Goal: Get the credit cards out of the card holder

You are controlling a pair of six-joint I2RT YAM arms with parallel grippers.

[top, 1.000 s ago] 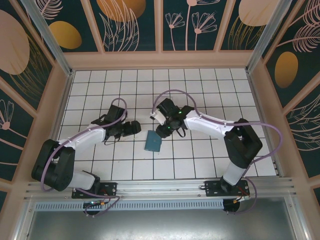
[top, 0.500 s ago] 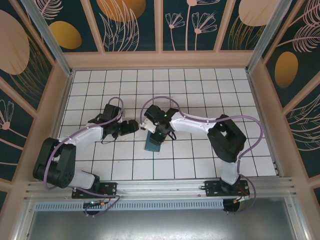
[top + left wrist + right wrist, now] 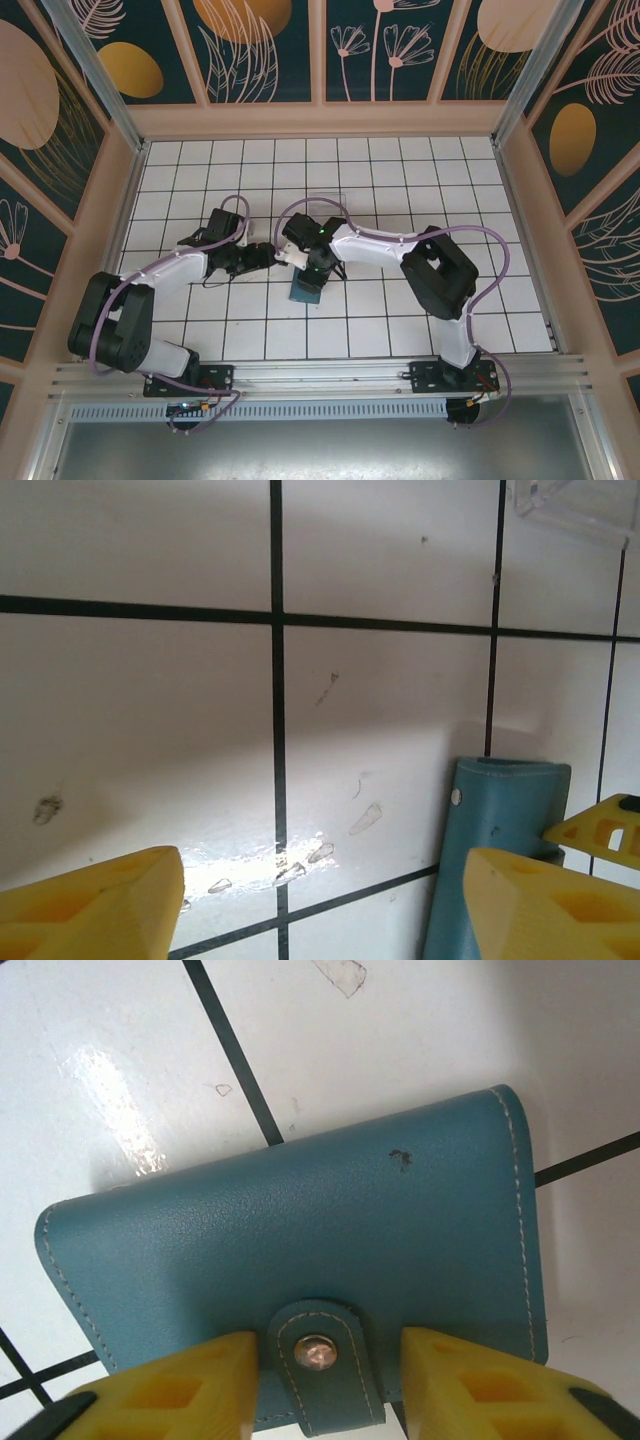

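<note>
Since the earlier frame my right gripper [image 3: 325,1355] has swung left onto the card holder [image 3: 300,1230], fingers flanking its snap tab [image 3: 316,1322]; a pinch I cannot confirm. My left gripper [image 3: 325,900], spread wide, has stayed to the left of it. Holder lies shut on the tiles [image 3: 150,730], contents hidden.

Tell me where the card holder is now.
In the top view, the closed card holder lies on the tiled table near centre, at the right claw, right of the left claw.

No text, label, brand, number or sign can be read, neither on the flat teal-blue stitched card holder [image 3: 300,1230] nor on the white black-gridded tiled bench [image 3: 400,180].
</note>
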